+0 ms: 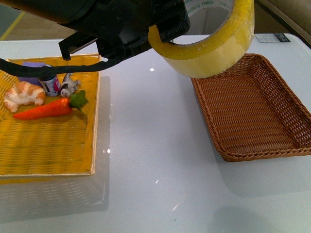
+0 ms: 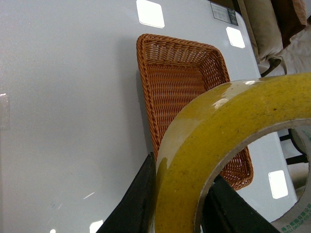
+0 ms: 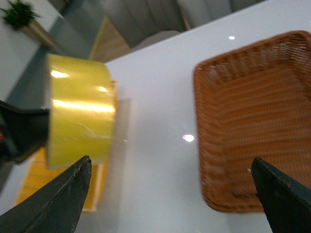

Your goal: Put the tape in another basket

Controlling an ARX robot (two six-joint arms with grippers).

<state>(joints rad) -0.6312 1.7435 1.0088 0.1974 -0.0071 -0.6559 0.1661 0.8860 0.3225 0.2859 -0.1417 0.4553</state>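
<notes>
Front view: I see left gripper (image 1: 167, 29) clamped on tape (image 1: 214, 53), one finger outside roll, other inside core. Roll held up off white table (image 1: 146, 145), between yellow tray (image 1: 48, 145) and basket (image 1: 250, 114), not inside either. Right wrist view: right gripper (image 3: 167, 199) spread wide, nothing held, above table beside basket.

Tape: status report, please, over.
Tape aloft, left hand shut on it. Right hand open, empty. Tape short of basket, not over it yet. Nothing between.
</notes>
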